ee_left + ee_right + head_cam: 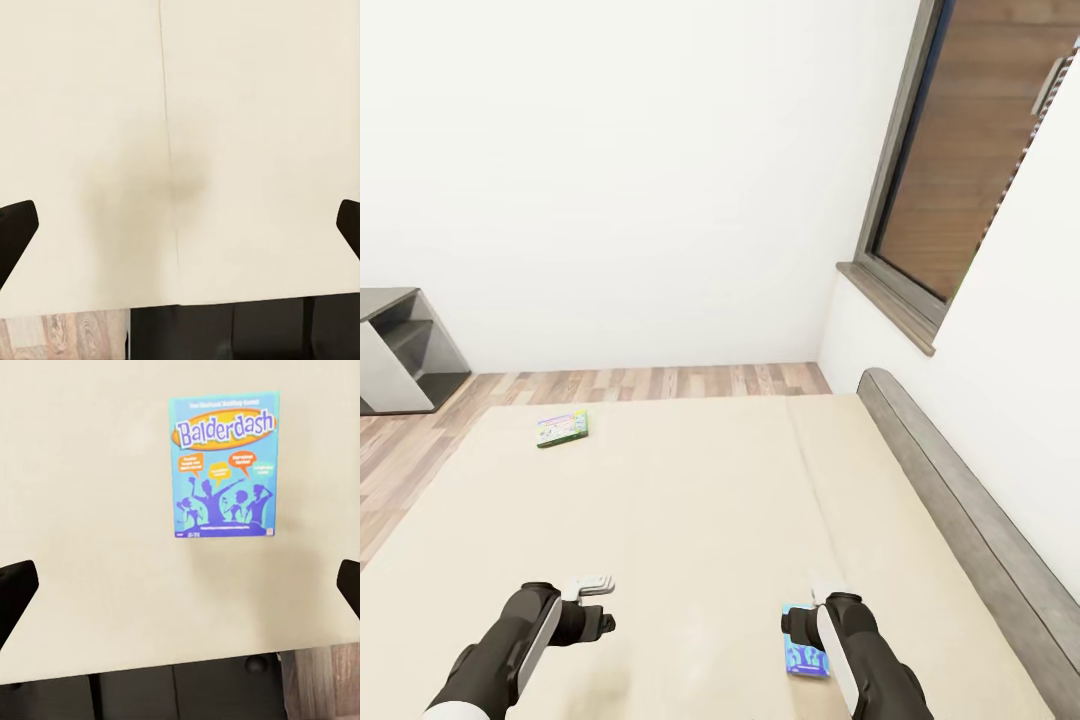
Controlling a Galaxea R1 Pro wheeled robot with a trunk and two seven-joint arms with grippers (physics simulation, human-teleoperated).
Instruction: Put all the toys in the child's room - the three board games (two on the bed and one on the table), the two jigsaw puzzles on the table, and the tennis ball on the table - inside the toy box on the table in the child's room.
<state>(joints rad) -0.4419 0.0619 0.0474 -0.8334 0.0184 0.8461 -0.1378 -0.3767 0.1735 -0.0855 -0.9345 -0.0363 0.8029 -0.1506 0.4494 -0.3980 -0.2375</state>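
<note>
Two board games lie flat on the beige bed (700, 500). A green one (561, 428) rests near the bed's far left edge. The blue Balderdash box (805, 655) lies close in at the right, partly covered by my right arm. In the right wrist view the Balderdash box (223, 465) sits on the bedcover ahead of my right gripper (180, 592), whose dark fingertips (15, 592) stand wide apart, open and empty. My left gripper (595, 587) hovers over bare bedcover (225, 112), also open with nothing in it.
A grey headboard (960, 500) runs along the bed's right side under a window (960, 170). A grey shelf unit (400, 350) stands at the far left on the wooden floor (640, 382). A white wall closes the far side.
</note>
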